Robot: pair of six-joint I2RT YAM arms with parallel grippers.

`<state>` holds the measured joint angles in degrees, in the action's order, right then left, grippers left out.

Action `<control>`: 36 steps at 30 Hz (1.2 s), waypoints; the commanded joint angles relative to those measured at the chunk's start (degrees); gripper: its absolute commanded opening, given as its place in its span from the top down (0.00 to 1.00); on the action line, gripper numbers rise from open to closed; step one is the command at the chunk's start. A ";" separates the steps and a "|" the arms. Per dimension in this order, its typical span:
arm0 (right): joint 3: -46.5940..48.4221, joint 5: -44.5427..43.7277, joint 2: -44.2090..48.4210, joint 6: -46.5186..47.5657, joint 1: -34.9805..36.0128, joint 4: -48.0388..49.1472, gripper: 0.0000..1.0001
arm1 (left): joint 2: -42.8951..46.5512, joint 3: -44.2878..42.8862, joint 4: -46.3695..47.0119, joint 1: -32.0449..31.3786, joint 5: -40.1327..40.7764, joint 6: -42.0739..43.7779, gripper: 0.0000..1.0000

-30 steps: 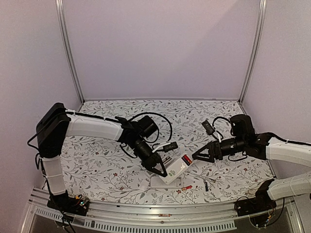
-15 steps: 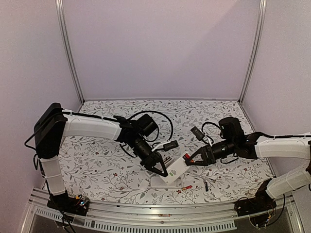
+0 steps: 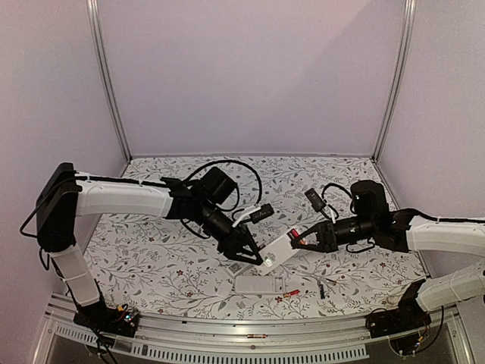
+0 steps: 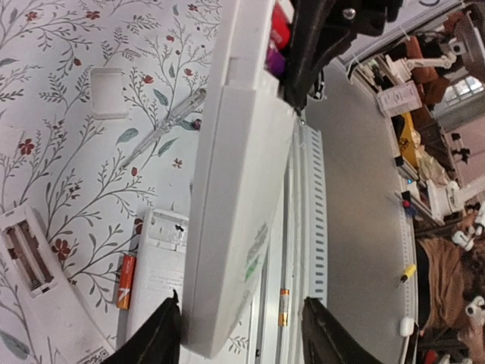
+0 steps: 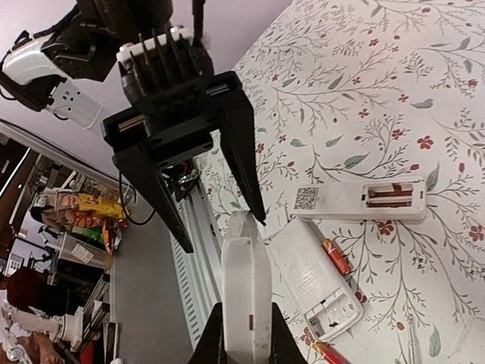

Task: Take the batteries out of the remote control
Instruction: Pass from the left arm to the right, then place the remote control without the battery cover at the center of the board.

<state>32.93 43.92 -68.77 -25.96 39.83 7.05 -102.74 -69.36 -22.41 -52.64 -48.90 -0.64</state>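
One red battery [image 4: 281, 27] sits in the open end of the remote control [image 3: 276, 252]. Beside it there is something purple, but I cannot tell what it is. This remote control is in the air above the near middle of the table [image 3: 151, 258], tilted, with its battery end to the right. My right gripper [image 3: 298, 241] pinches that end: in the right wrist view its two fingers are pressed on the broad faces of the white body. My left gripper [image 3: 253, 256] is at the left end with its jaws spread. The body passes between the black fingers [image 4: 161, 335], close to one of them, and I cannot tell if it touches. Below, a second white remote [image 5: 314, 280] lies flat on the table, and a loose orange battery [image 5: 336, 256] lies against its long side. A little to the left lies a third remote [image 5: 360, 203] with a square code label, its compartment open with dark long things inside. A thin white stick [image 4: 163, 129] lies on the cloth. One more small orange cell [image 4: 283, 307] lies on the metal rail [image 3: 303, 345] at the near edge.
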 commanded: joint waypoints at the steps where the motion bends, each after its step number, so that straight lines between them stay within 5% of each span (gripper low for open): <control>1: -2.94 -14.74 4.30 -4.51 -2.02 -2.20 1.00 | 5.95 5.27 11.94 2.90 9.65 -10.24 0.39; 3: -3.61 -19.91 5.30 -5.74 -2.12 -4.31 1.00 | 8.35 9.67 17.02 4.01 16.75 -16.42 0.30; 8: -5.13 -26.72 5.04 -10.28 -2.17 -5.57 1.00 | 13.61 16.77 25.18 4.22 32.28 -27.34 0.28; 14: -5.73 -27.14 1.21 -13.75 -2.22 -3.39 1.00 | 19.52 25.32 34.85 4.30 39.26 -36.86 0.29; 36: -5.86 -20.42 -13.03 -28.95 3.55 11.60 0.97 | 19.42 27.27 35.72 4.20 38.18 -39.16 0.30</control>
<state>27.83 23.53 -78.91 -51.00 41.43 13.50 -83.53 -43.00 12.64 -48.53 -10.72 -39.53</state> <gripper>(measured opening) 0.097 0.703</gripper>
